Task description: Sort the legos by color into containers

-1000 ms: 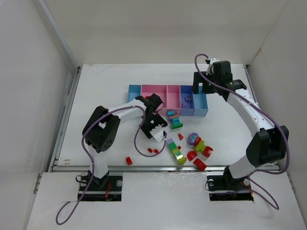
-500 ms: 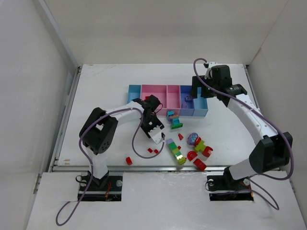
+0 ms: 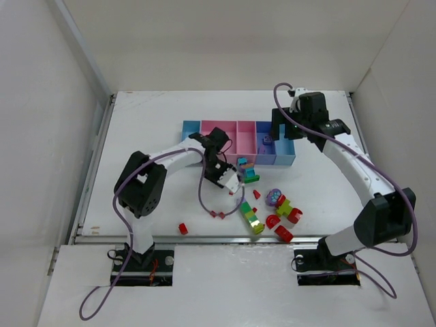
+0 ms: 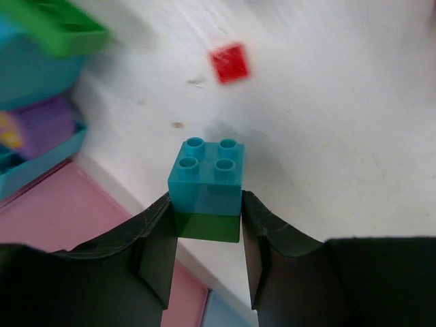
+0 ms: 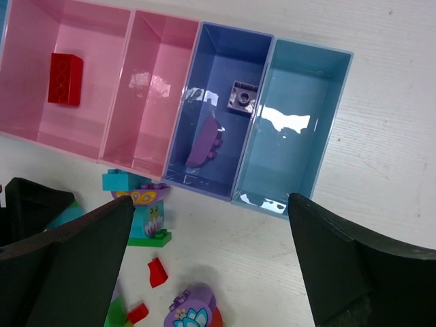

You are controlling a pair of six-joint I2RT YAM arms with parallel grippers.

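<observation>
Left wrist view: pinching a teal-on-green brick (image 4: 207,185) in the left jaws, over the table (image 4: 327,122) near a pink bin (image 4: 61,225). Right wrist view: hovering above the row of bins (image 5: 300,88) with right jaws spread wide.

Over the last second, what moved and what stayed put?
In the top view, the left gripper, shut on a teal-on-green brick, barely moved, staying near the yellow-green stack and just in front of the containers. The right gripper shifted slightly left above the containers early on, then held, open. The loose legos and what lies in the containers look unmoved.
</observation>
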